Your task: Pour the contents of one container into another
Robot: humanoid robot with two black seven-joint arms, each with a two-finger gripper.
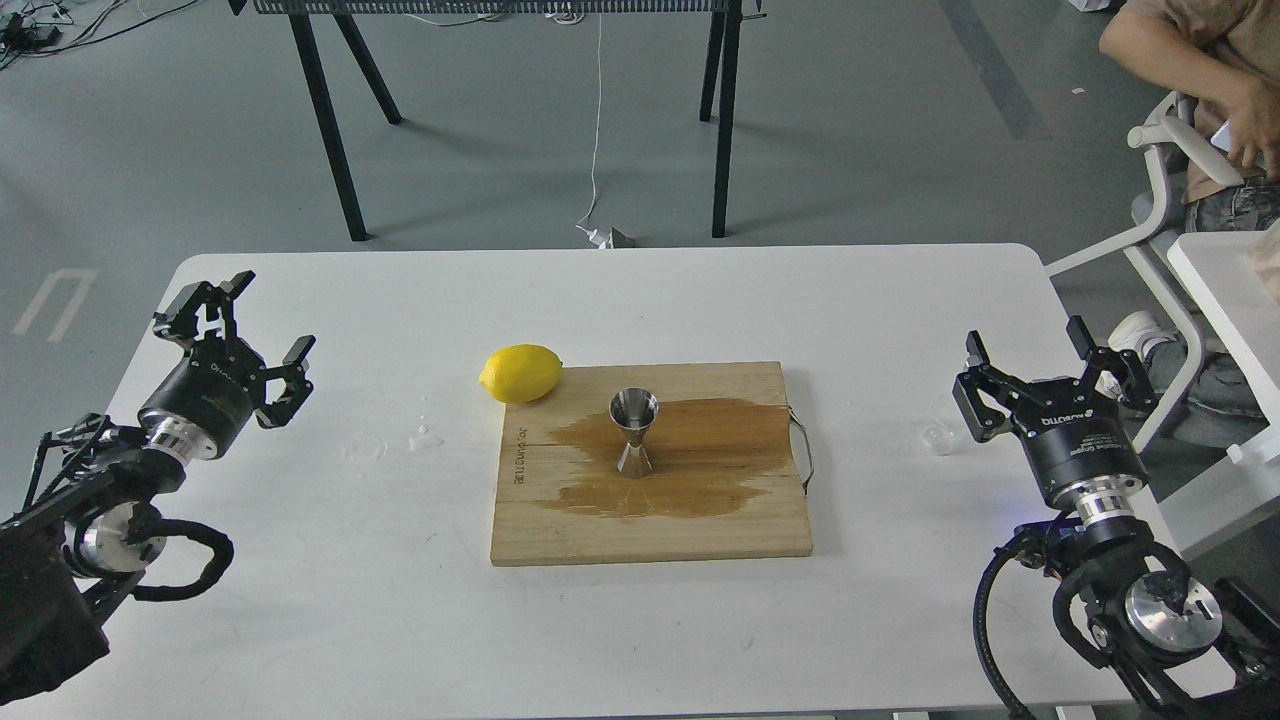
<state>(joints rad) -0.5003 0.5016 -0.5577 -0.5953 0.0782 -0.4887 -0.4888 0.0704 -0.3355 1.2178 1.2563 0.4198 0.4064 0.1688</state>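
At far left, the left gripper (pixel 247 325) hangs above the white table (pixel 300 600) with its two fingers spread wide, empty and touching nothing. Just right of it, small clear puddles (pixel 425 438) lie on the bare tabletop. Next, a yellow lemon (pixel 520 373) rests against the far-left corner region of the wooden cutting board (pixel 560 530), at its far-left edge. At the board's centre stands the steel jigger (pixel 634 433), upright on its lower cone, upper cone open to the camera; whether that cone holds liquid cannot be told. A broad dark wet stain (pixel 710 440) spreads over the wood around and to the right of the jigger's base. A wire handle (pixel 803 450) projects from the board's right edge. Further right, the tiny clear cup (pixel 938 438) sits on the table, well apart from the board and just left of the right gripper (pixel 1040 365); its contents cannot be made out. The right gripper's fingers are likewise spread wide, grasping nothing and clear of the cup.
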